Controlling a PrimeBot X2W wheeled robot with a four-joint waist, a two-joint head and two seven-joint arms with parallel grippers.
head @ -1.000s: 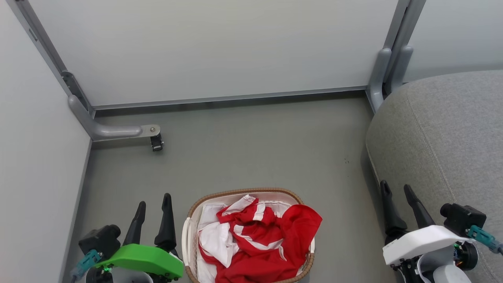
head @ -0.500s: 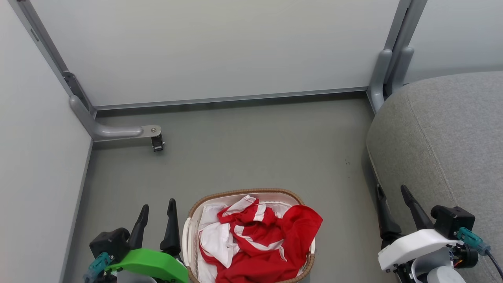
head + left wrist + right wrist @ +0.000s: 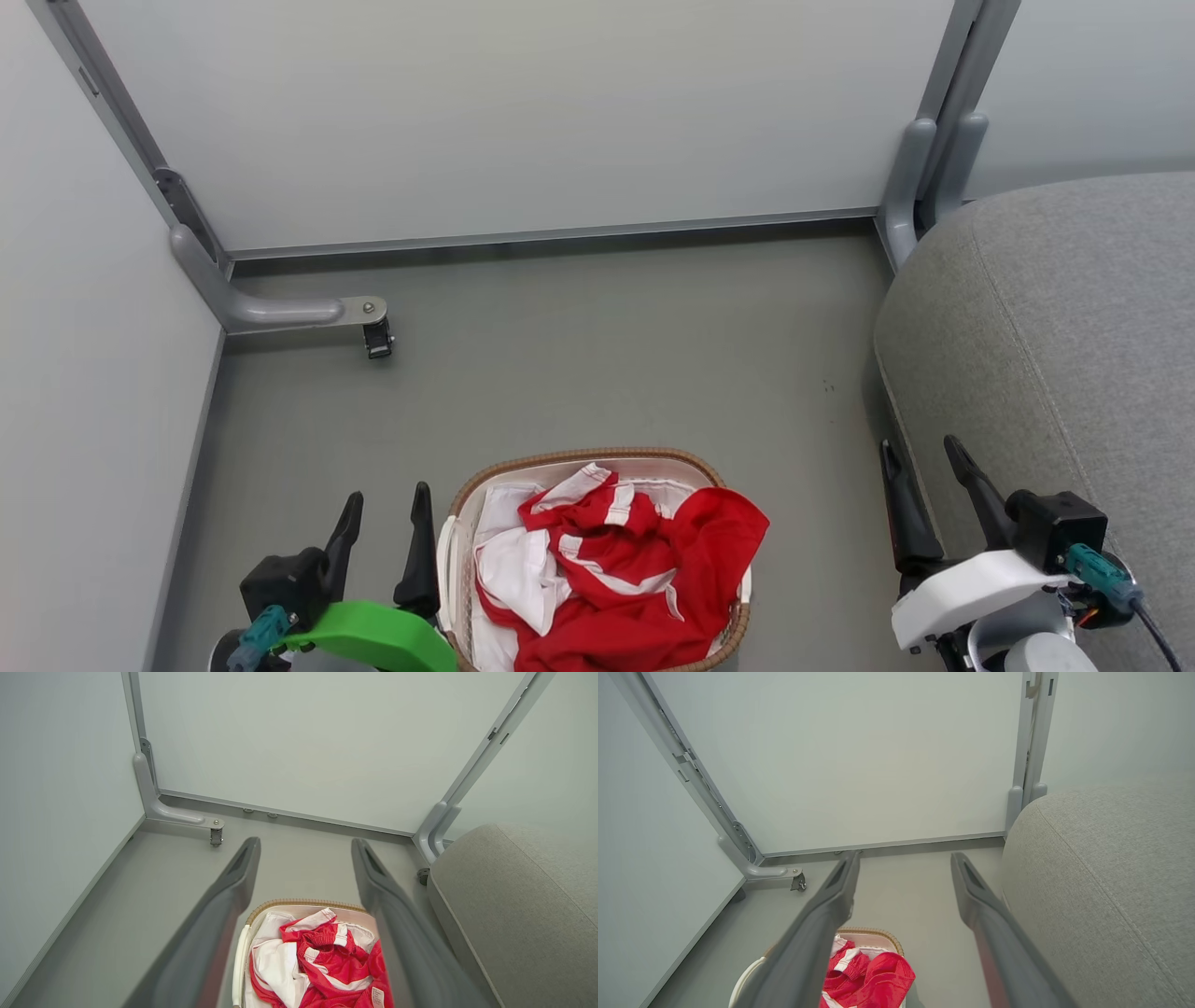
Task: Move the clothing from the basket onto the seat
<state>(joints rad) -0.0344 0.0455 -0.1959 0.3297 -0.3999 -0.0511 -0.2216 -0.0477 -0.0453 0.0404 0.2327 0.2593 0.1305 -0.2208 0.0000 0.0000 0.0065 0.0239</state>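
Head view looks down on a smooth grey floor (image 3: 597,355) fenced by pale panels (image 3: 523,112) on grey frames, one frame foot ending in a small caster (image 3: 377,338) at the far left. At the near edge the basket (image 3: 579,457) stands on the floor, with the clothing (image 3: 644,560) heaped inside it (one red fold laps over the right rim). On the right the seat (image 3: 1055,327) shows a rounded edge, a strip of bare floor between it and the basket and wide bare floor beyond. Just beside the basket's left rim hovers the left gripper (image 3: 388,497); the right gripper (image 3: 918,448) hangs near the seat's edge. Both have fingers spread wide, holding nothing.
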